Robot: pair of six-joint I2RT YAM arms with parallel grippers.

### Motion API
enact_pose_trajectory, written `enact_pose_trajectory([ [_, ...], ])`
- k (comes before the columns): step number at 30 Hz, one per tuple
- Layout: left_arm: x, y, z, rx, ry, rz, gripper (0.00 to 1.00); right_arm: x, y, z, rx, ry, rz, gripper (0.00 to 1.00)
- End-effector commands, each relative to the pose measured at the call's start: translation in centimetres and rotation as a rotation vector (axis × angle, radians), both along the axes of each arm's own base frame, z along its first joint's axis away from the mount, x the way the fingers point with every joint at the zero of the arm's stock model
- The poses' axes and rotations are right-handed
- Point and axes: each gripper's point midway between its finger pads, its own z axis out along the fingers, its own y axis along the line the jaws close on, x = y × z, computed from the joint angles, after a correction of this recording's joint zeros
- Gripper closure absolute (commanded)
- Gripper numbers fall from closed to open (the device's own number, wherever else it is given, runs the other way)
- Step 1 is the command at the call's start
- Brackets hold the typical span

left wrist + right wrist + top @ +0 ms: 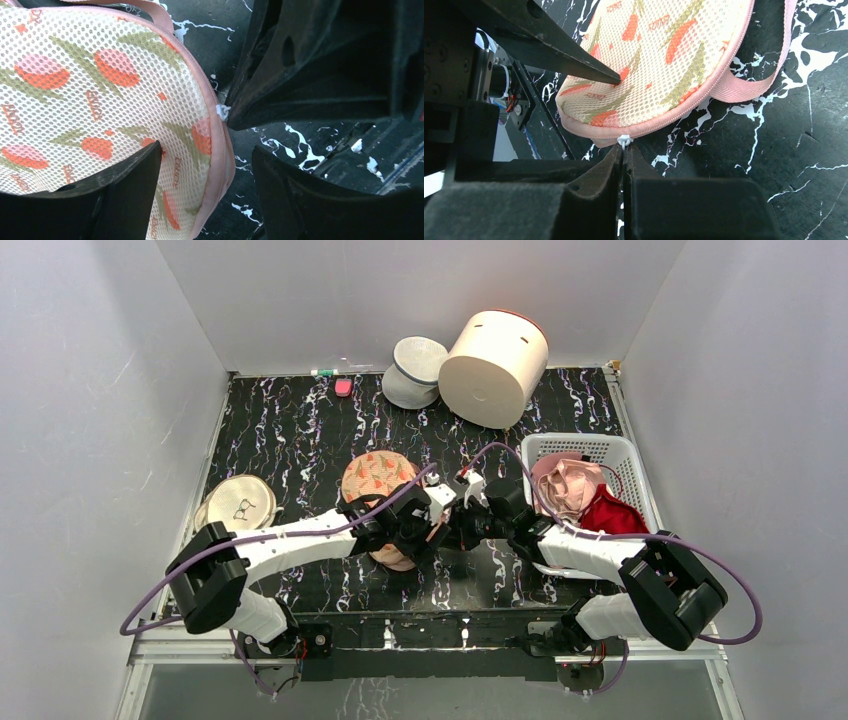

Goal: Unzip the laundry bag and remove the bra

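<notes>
Both grippers sit at the right edge of the bag (pixel 378 480): right gripper (pixel 624 156) clamps the zip pull (pixel 624 140); left gripper (pixel 206 148), open and empty, straddles that edge.

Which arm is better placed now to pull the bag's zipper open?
The right. The right gripper is shut on the white zip pull at the edge of the laundry bag; the left gripper is open, one finger over the bag.

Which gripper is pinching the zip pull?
The right gripper, shut on the white zip pull of the laundry bag; the left gripper stands open.
</notes>
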Motion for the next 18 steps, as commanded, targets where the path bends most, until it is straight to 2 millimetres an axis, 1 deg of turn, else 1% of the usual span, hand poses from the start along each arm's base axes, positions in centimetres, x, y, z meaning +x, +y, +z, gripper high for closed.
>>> enact_pose_trajectory([
  [1, 1.7, -0.1, 0.7, 0.029, -0.078, 0.039, 0.38, 0.6, 1.0, 2.7, 0.072, -0.077, 0.012, 1.00],
  [4, 2.0, 0.8, 0.3, 0.066, -0.092, 0.062, 0.47, 0.7, 1.0, 2.7, 0.068, -0.079, 0.010, 1.00],
  [6, 2.1, 1.5, 0.1, 0.091, -0.103, 0.078, 0.56, 0.8, 0.9, 2.6, 0.060, -0.082, 0.002, 1.00],
  [8, 2.2, 2.2, 0.1, 0.116, -0.116, 0.092, 0.67, 1.0, 0.7, 2.4, 0.051, -0.085, -0.013, 1.00],
  [11, 2.2, 3.0, 0.1, 0.136, -0.129, 0.107, 0.77, 1.3, 0.5, 2.1, 0.040, -0.088, -0.035, 1.00],
  [17, 1.9, 4.1, 0.3, 0.149, -0.132, 0.124, 0.94, 2.3, -0.4, 1.4, -0.009, -0.081, -0.096, 1.00],
  [18, 1.8, 4.3, 0.3, 0.152, -0.134, 0.130, 0.99, 2.6, -0.6, 1.3, -0.016, -0.081, -0.108, 1.00],
])
